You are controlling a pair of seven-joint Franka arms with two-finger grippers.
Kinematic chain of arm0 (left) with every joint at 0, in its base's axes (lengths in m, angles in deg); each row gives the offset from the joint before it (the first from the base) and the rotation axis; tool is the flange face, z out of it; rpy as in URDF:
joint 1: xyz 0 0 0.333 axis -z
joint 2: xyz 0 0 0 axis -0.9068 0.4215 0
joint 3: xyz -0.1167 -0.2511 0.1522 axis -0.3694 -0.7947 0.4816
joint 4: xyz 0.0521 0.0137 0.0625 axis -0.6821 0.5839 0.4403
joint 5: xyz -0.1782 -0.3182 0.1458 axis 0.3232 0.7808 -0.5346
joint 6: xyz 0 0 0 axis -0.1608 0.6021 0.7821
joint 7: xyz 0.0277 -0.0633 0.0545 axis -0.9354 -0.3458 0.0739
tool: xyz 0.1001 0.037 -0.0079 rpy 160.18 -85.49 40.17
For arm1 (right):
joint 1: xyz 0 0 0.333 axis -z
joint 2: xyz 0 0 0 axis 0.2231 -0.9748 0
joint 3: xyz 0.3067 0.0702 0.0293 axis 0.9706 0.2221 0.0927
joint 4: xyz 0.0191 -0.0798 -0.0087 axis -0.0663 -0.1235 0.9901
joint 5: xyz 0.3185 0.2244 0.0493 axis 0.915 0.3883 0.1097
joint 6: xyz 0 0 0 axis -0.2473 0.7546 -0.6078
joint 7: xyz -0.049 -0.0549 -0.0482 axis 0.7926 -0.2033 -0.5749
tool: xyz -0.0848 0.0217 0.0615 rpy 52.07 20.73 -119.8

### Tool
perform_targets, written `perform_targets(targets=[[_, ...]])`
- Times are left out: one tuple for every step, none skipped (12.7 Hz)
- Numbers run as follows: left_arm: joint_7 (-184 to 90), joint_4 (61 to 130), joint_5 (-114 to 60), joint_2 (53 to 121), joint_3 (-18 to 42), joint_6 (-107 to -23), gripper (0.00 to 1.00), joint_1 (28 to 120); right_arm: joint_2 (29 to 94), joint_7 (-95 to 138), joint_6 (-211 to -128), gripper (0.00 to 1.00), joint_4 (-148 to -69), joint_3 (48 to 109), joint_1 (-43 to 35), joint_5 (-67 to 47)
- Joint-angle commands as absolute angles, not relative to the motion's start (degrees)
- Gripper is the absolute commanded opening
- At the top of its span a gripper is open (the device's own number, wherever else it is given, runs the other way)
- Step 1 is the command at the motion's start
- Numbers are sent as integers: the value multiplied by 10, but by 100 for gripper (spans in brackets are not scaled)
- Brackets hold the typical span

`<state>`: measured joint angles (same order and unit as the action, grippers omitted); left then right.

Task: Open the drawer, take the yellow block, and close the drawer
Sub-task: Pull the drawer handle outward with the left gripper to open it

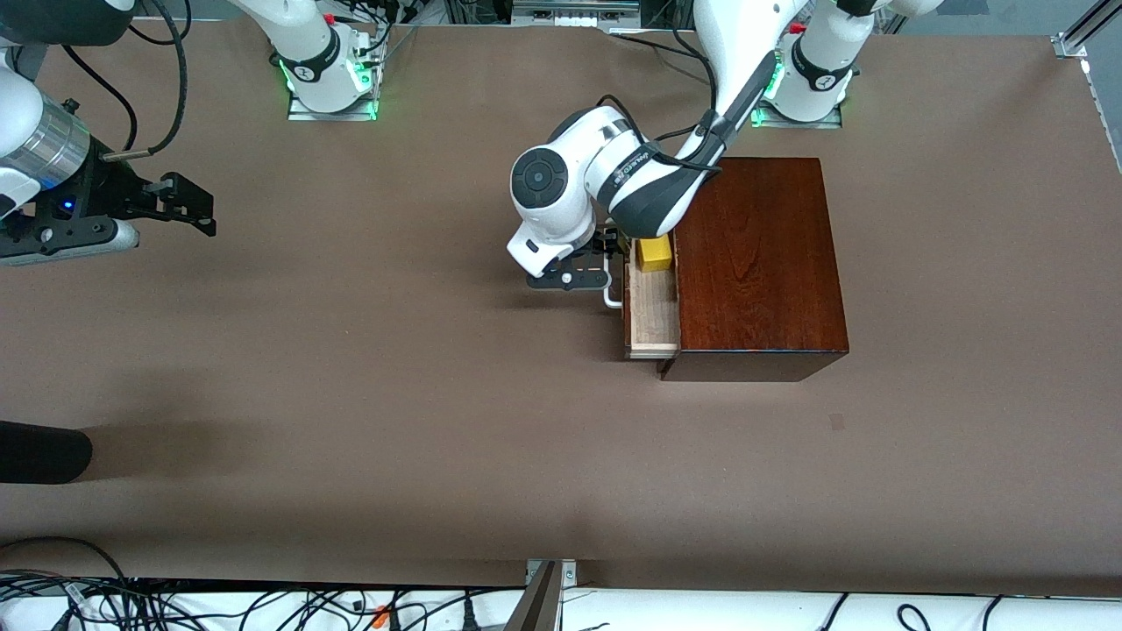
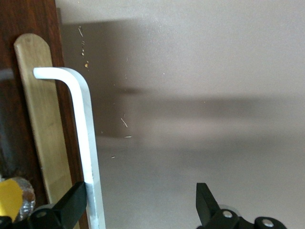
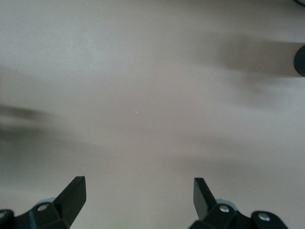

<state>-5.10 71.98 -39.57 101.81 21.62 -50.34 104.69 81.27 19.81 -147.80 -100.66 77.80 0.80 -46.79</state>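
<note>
Judging by the part-open drawer with the block showing, you're between opening and taking. Left gripper sits spread at the handle; next, lift it over the block. Right gripper waits, spread, over bare table.

Drawer, pale wood with white bar handle, stands part-open at frame centre; yellow block sits inside.
</note>
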Motion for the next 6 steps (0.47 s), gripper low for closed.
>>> perform_targets(targets=[[-32, 701, -355, 1044, 206, -545, 100, 1059, 813, 194, -1474, 100, -1002, 779, 12, -459], [-29, 700, -336, 1044, 206, -551, 100, 1059, 813, 194, -1474, 100, -1002, 778, 12, -459], [-30, 699, -326, 1044, 206, -552, 100, 1056, 813, 194, -1474, 100, -1002, 778, 12, -459], [-30, 696, -324, 1043, 206, -552, 100, 1053, 813, 194, -1474, 100, -1002, 778, 12, -459], [-30, 695, -324, 1043, 207, -552, 100, 1052, 813, 194, -1474, 100, -1002, 778, 12, -459], [-31, 687, -324, 1043, 208, -552, 100, 1051, 812, 194, -1474, 100, -1002, 778, 12, -459]])
